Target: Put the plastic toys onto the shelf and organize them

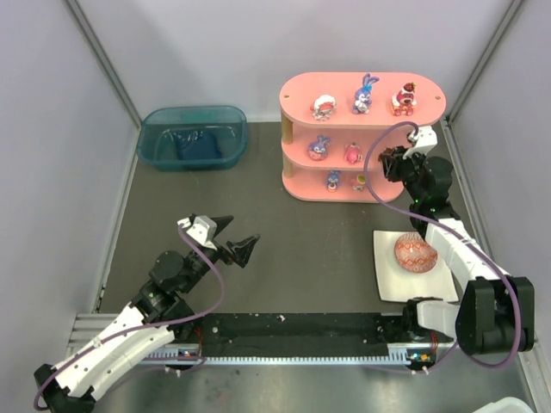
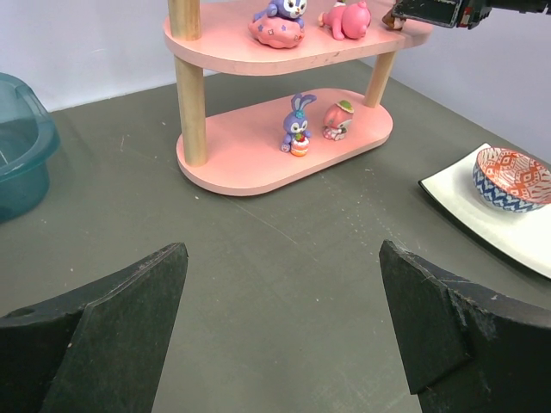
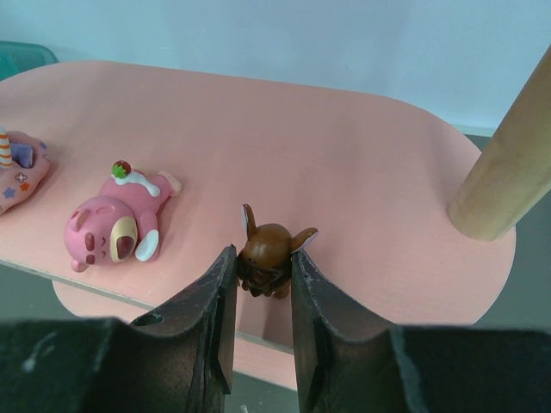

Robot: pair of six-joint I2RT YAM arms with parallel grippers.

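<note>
On the dark grey table [image 1: 293, 232] between pale walls [image 1: 52, 103], a teal bin [image 1: 194, 138] sits far-left, a white tray [image 1: 387, 284] bears a patterned bowl [image 1: 416, 253], the pink shelf [image 1: 301, 95] carries plastic toys [image 1: 365, 96] on three tiers, the right gripper [image 3: 261, 267] pinches a brown figurine [image 3: 267, 245] on its middle board, and the left gripper [image 1: 234, 234] gapes.

Eight toy figurines [image 1: 365, 93], one shelf [image 1: 297, 90], one bin [image 1: 191, 110], one bowl [image 1: 415, 253], one plate [image 1: 389, 284]
</note>
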